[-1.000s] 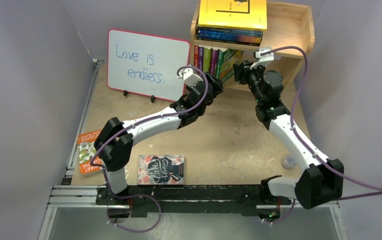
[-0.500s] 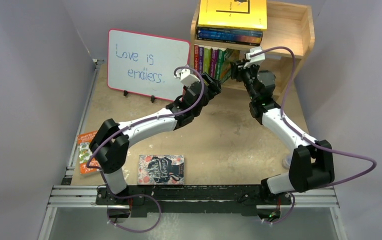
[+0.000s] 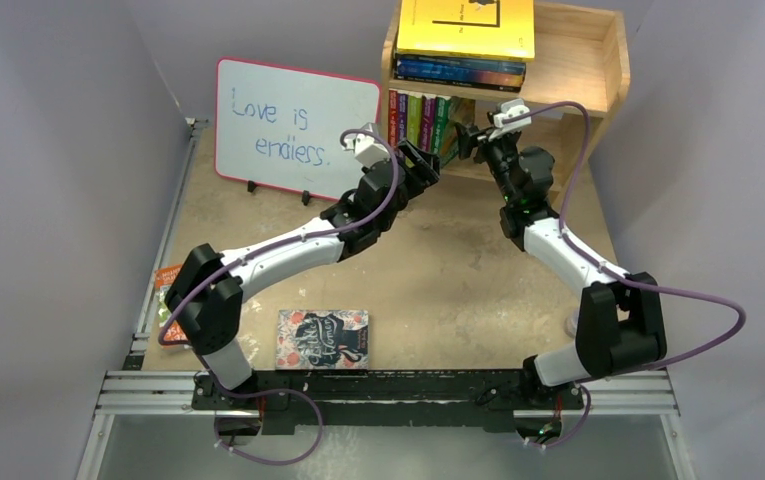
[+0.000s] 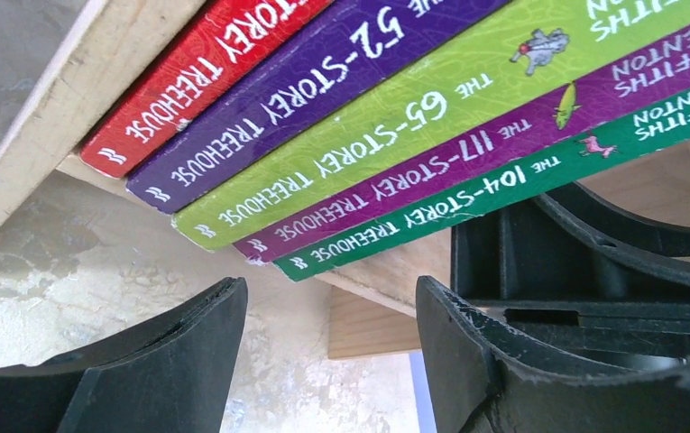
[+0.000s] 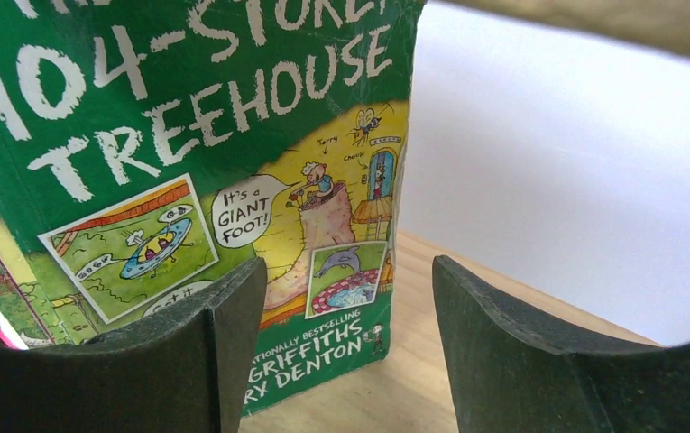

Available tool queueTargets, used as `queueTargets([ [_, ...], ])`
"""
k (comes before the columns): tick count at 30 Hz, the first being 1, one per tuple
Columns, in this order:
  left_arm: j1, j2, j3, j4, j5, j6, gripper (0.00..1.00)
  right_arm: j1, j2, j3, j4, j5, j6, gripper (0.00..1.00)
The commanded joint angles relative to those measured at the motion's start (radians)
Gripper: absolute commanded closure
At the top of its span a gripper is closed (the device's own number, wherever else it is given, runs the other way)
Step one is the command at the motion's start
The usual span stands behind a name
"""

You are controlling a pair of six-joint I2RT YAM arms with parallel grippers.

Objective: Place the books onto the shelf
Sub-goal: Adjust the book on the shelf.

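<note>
We had both arms up at the small two-tier light wooden shelf (image 3: pixel 598 60), working on the row of thin paperbacks (image 3: pixel 426 122) standing on its lower tier. In our judgement the step in hand was settling the last-placed book, the green "104-Storey Treehouse" paperback (image 5: pixel 188 162), upright against its neighbours.

Our left gripper (image 4: pixel 332 352) sat just in front of the row's spines with its fingers apart and nothing between them. Our right gripper (image 5: pixel 341 343) faced the green book's cover from the open side of the tier; its fingers also stood apart, one overlapping the lower cover in the wrist view, though we could not tell whether it touched.

The row stood with spines facing out toward the arms and long axes running up and down, leaning a little to one side. In the left wrist view the order ran red (image 4: pixel 188 90), dark purple (image 4: pixel 323 99), lime green (image 4: pixel 431 126), magenta, then green at the end. A yellow book (image 3: pixel 466 25) lay flat on a short stack on the top tier.

Two books were still on the table: the floral "Little Women" paperback (image 3: pixel 323 338) lying flat near the arm bases, and an orange one (image 3: pixel 166 280) partly hidden behind the left arm. We judged the next move called for backing a gripper clear of the shelf and reaching down to one of these.
</note>
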Motion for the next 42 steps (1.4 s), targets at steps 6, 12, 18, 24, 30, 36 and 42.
queueTargets([
  [6, 0.033, -0.040, -0.020, 0.049, 0.065, 0.010, 0.31, 0.024, -0.020, 0.002, 0.018, 0.002, 0.039, 0.27],
  [12, 0.045, -0.042, -0.022, 0.052, 0.116, 0.006, 0.31, 0.023, -0.108, -0.065, -0.009, 0.172, 0.060, 0.43],
  [18, 0.051, -0.043, -0.022, 0.059, 0.150, 0.006, 0.31, 0.023, -0.165, -0.082, -0.071, 0.220, 0.060, 0.49],
  [24, 0.053, -0.039, -0.019, 0.063, 0.173, 0.006, 0.31, 0.024, -0.171, -0.066, -0.096, 0.249, 0.097, 0.50],
  [30, 0.053, -0.033, -0.012, 0.066, 0.201, 0.004, 0.31, 0.023, -0.172, -0.035, -0.122, 0.246, 0.125, 0.45],
  [36, 0.055, -0.023, -0.015, 0.067, 0.207, 0.000, 0.31, 0.024, -0.159, -0.004, -0.094, 0.215, 0.185, 0.41],
  [42, 0.061, -0.022, -0.015, 0.066, 0.205, 0.000, 0.31, 0.024, -0.141, 0.031, -0.097, 0.118, 0.263, 0.34],
])
